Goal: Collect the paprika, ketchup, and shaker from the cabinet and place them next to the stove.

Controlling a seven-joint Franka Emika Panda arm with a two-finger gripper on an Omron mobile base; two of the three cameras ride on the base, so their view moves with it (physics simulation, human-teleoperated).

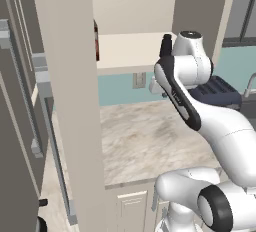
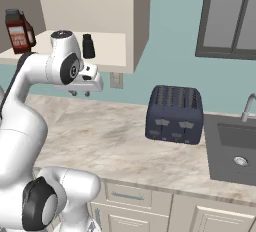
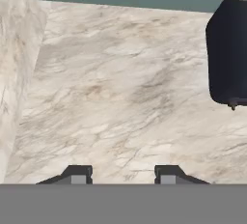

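dark red ketchup point(image 2: 19, 31), black shaker point(image 2: 88, 46), beige-veined marble counter point(image 3: 120, 97)

1. The light is even and soft in every view, bright without any glare or hot spots.
2. The bench point(image 2: 125, 141) shows its marble veins plainly, though the texture looks a little smeared in the hand view.
3. The toaster point(image 2: 174, 114) throws only a faint, soft shadow at its base.
4. The cabinet point(image 1: 150, 26) is dimmer inside, with a grey shaded side wall.
5. Edges look slightly jagged and coarse; nothing is out of focus, and the straight lines do not bend near the borders.
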